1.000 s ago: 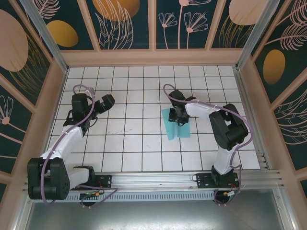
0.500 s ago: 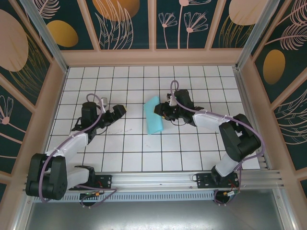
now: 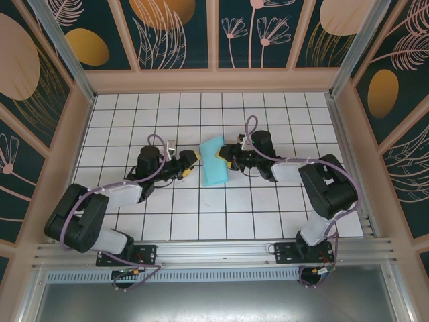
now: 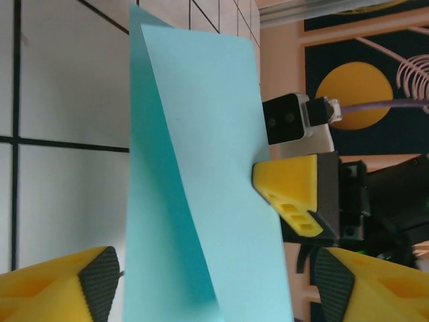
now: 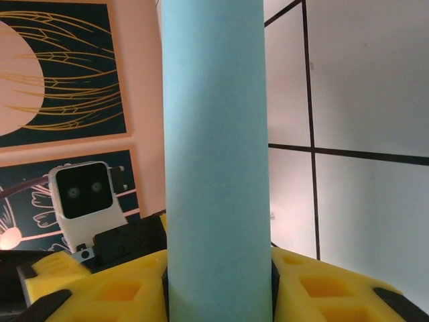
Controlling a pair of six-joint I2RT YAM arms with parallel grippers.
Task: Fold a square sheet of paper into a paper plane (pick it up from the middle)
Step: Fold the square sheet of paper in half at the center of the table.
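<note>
- Jaws of the right gripper pinch the folded square sheet of paper near the middle of the table. The left gripper straddles its opposite edge, jaws spread.
- Risk: a skewed closing could crumple the sheet or drag the crease, and a loose pinch could let it slip.
- The grippers face each other closely across the sheet, so their fingers may collide.

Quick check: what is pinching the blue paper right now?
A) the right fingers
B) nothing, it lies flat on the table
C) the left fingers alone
A: the paper rises from between the closed right fingers, while the left fingers stand apart on either side of it.
</note>
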